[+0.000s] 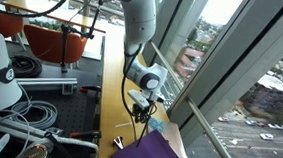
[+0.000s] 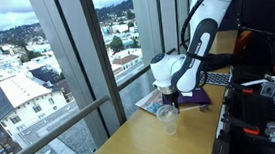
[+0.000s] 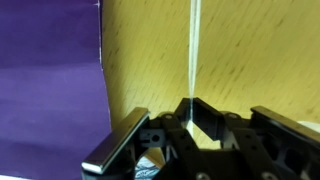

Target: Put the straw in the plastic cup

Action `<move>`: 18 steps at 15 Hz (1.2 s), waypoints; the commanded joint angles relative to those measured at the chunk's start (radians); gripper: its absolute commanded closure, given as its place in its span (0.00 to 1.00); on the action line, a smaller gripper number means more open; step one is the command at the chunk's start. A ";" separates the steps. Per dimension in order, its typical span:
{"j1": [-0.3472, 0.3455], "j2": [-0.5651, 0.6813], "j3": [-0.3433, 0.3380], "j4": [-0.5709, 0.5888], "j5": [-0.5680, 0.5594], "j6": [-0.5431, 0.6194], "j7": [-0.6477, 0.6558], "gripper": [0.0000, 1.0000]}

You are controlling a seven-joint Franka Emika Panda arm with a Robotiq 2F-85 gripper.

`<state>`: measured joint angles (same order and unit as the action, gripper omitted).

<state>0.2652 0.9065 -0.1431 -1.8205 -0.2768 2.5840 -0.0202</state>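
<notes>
A: Wrist view, entries from the left?
B: Item one: purple sheet, flat on the bench. Item two: straw, a pale thin line over the wood, right of the sheet. Its near end is hidden at the gripper.
A: Gripper's hold?
B: It is clamped on the straw.
A: Cup?
B: Item three: plastic cup, clear, upright on the bench in an exterior view, just in front of the gripper. The straw is a thin pale line there.
</notes>
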 commanded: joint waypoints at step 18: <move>-0.135 -0.197 0.282 0.215 0.222 -0.826 -0.210 0.97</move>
<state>0.1594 0.6633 0.1028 -1.7039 -0.1337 1.8677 -0.2163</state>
